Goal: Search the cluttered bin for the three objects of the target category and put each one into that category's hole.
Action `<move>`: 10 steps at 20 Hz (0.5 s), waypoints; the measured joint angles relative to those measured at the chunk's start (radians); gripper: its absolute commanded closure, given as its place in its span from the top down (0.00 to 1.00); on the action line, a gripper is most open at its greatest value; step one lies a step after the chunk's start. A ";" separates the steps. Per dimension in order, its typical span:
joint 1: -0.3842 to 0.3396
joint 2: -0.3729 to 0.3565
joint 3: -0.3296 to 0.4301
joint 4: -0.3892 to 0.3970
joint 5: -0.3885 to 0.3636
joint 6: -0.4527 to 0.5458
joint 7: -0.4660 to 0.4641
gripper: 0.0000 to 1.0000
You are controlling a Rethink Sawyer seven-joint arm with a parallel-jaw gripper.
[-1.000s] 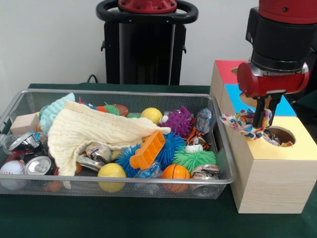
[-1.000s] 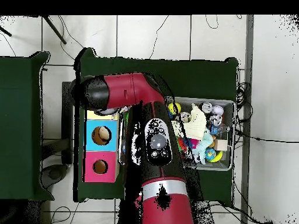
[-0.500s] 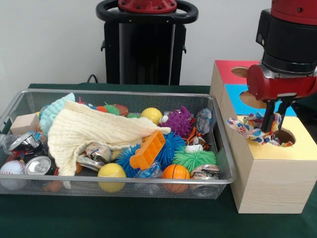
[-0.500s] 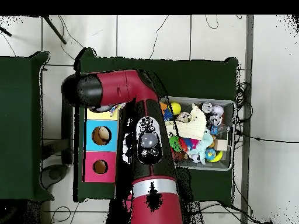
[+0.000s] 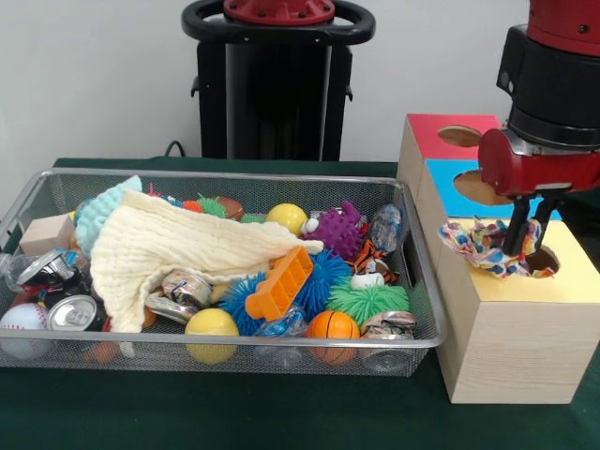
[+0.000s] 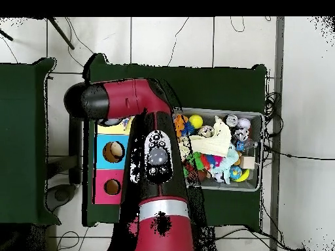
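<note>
My gripper (image 5: 521, 251) hangs over the round hole (image 5: 542, 262) of the yellow-topped wooden box (image 5: 514, 333) at the right. It is shut on a knotted cloth bundle (image 5: 478, 246) with red, blue, yellow and white patches. The bundle lies on the yellow top at the hole's left edge. The wire mesh bin (image 5: 56, 186) fills the left and middle of the front view and shows in the overhead view (image 6: 256, 119). No other cloth bundle shows in the bin. In the overhead view the arm (image 6: 124, 101) hides the gripper and part of the yellow box.
The blue-topped box (image 5: 445, 183) and red-topped box (image 5: 427, 131) stand behind the yellow one. The bin holds a cream cloth (image 5: 173, 246), spiky balls (image 5: 367, 302), an orange toy (image 5: 278, 284), cans (image 5: 70, 312) and small balls. The robot pedestal (image 5: 272, 84) stands behind.
My gripper has moved a little right with the cloth bundle, over the yellow box's top.
</note>
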 measured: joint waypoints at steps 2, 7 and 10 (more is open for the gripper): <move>0.012 0.001 -0.022 0.004 0.010 -0.003 0.007 0.00; 0.029 0.002 -0.051 0.006 0.038 -0.004 0.042 0.00; 0.039 0.004 -0.070 0.006 0.055 -0.004 0.074 0.00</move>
